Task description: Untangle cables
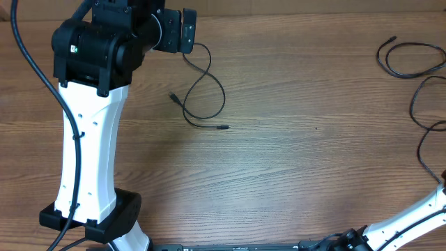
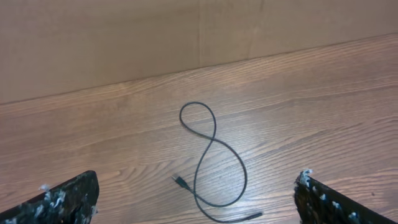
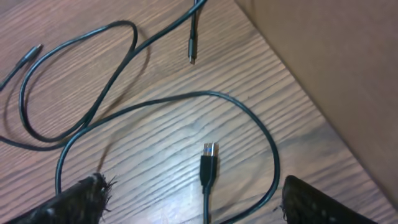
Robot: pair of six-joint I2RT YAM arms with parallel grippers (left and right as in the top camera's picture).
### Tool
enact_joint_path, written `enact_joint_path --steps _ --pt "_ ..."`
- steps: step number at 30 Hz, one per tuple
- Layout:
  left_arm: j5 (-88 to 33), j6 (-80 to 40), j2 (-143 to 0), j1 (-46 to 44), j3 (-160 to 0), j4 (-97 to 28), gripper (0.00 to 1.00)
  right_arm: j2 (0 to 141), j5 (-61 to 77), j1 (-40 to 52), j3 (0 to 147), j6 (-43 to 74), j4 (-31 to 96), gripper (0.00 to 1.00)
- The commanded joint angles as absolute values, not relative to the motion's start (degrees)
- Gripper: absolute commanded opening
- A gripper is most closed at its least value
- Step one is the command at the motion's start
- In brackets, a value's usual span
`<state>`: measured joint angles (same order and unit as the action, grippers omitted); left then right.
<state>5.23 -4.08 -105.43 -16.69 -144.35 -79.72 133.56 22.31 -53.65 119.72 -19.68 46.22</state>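
Note:
A short black cable (image 1: 204, 97) lies in a loose loop on the wooden table (image 1: 293, 160), just in front of my left gripper (image 1: 187, 31). In the left wrist view this cable (image 2: 214, 149) forms a figure-eight below my open, empty left gripper (image 2: 196, 190). Longer black cables (image 1: 411, 61) lie overlapping at the table's right edge. In the right wrist view my right gripper (image 3: 193, 190) is open and empty, hovering over a USB plug (image 3: 209, 158) ringed by a cable loop (image 3: 267, 134); a second cable (image 3: 118, 68) crosses behind it.
The left arm's white column and black base (image 1: 90, 202) stand at the left. The right arm's white link (image 1: 411, 217) enters at the bottom right. A brown cardboard wall (image 2: 186, 31) backs the table; the table's edge (image 3: 292, 81) runs close to the right cables.

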Motion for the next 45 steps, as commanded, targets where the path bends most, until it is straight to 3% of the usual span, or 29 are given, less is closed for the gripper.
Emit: enact_joint_path --steps 1,4,9,19,22,29,34,38,45 --pt "4.23 -3.81 -103.63 -16.75 -144.53 -79.29 1.0 128.75 31.97 -53.63 122.87 -19.73 48.1 0.76" --pt "4.78 -3.95 -103.63 -16.82 -144.53 -76.93 1.0 122.52 42.22 -51.0 123.52 -18.2 48.16 0.73" --pt "4.89 -5.39 -103.59 -16.27 -144.53 -71.48 1.0 117.58 43.59 -42.13 123.5 -18.72 50.94 0.73" --pt "5.13 -7.97 -103.48 -13.21 -144.53 -64.23 1.0 117.36 39.31 -9.08 122.96 -27.75 64.12 0.78" --pt "5.1 -8.21 -103.48 -12.01 -144.53 -64.64 1.0 118.91 34.35 3.07 122.96 -27.77 64.18 0.8" --pt "5.06 -7.84 -103.48 -10.09 -144.53 -67.22 1.0 127.74 31.53 20.97 122.96 -27.16 57.41 0.81" --pt "4.97 -7.73 -103.48 -10.09 -144.53 -68.27 1.0 136.44 22.0 27.83 122.96 -10.28 43.86 0.82" --pt "4.99 -6.26 -103.48 -10.09 -144.53 -70.19 1.0 140.79 9.41 30.85 122.96 14.61 34.7 0.82" --pt "5.06 -5.69 -103.48 -10.09 -144.53 -72.2 1.0 144.4 2.5 33.76 122.96 17.82 30.74 0.84"
